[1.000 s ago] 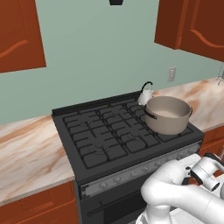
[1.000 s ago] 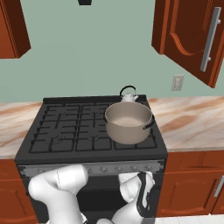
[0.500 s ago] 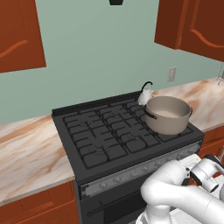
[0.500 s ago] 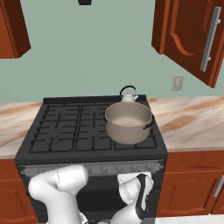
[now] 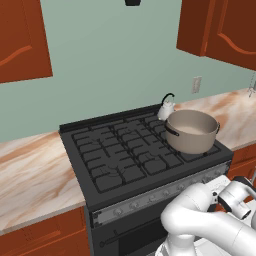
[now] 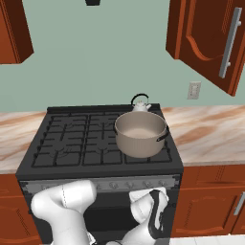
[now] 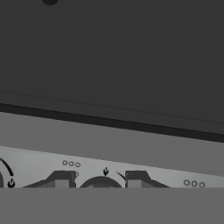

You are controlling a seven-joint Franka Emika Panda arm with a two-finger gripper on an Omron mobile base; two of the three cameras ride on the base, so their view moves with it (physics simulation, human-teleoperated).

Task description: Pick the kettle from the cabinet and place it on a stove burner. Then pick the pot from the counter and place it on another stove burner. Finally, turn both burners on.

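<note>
Over on the left, the counter runs bare beside the black range. Moving across the stove burners: the pot sits on the near right grate, and just behind it, on the far right grate, the little kettle stands upright. Up high on the right, the cabinet hangs with its silver bar handle. Down at the front panel, the gripper is right up against a silver knob, a finger tip on either side of it; whether it's actually squeezing that knob, can't tell from here.
</note>
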